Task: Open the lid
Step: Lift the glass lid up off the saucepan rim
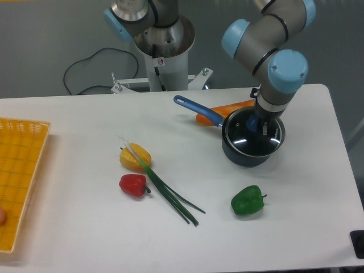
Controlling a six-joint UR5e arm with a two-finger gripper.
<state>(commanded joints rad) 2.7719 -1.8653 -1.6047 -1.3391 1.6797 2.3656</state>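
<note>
One end effector point(259, 126) grips the blue knob of the glass lid point(253, 138), which sits shifted right over the dark saucepan point(244, 156) on the tabletop point(85, 227).

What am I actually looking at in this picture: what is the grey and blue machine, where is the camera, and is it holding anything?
It is one robot arm with grey tubes and light blue joint caps, filmed by a single fixed camera that looks down on a white table from the front. The arm's hand is lowered onto a dark blue saucepan and sits at the blue knob of the glass lid. The lid looks slightly raised and shifted to the right, so the hand seems to be gripping it. Around it lie a carrot behind the pan, a green pepper, a red pepper, a yellow pepper, green onions, and a yellow basket at the left edge.
</note>
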